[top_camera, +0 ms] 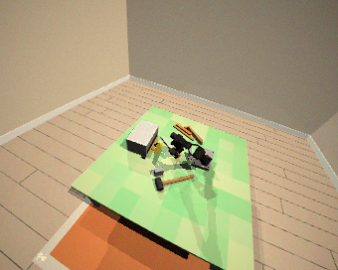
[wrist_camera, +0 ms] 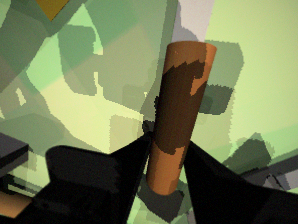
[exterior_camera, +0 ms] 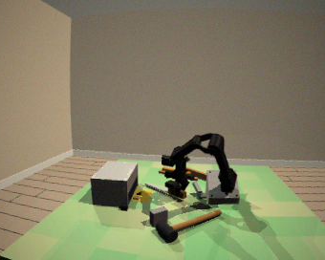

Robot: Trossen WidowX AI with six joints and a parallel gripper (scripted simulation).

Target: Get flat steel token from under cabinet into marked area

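Observation:
The cabinet (top_camera: 142, 132) (exterior_camera: 115, 173) stands on the left of the table, light on top with dark sides. The yellow marked area (top_camera: 158, 148) (exterior_camera: 145, 195) lies in front of it, with dark patches on it. I cannot make out the steel token for certain; the slots are too small to read. My gripper (top_camera: 176, 153) (exterior_camera: 179, 191) (wrist_camera: 167, 138) is shut on the orange-brown handle (wrist_camera: 184, 95) of a long thin tool. Its pale metal blade (top_camera: 165, 142) (exterior_camera: 158, 189) (wrist_camera: 194, 22) points toward the cabinet and marked area. Whether its tip touches the table is unclear.
A hammer (top_camera: 159, 184) (exterior_camera: 167, 233) with a dark head and a grey block (top_camera: 159, 171) (exterior_camera: 159, 216) lie nearer the exterior camera. Orange-brown sticks (top_camera: 183, 131) (exterior_camera: 197, 173) lie beyond the arm. A grey bar (exterior_camera: 198, 189) lies beside the arm's base (exterior_camera: 222, 195).

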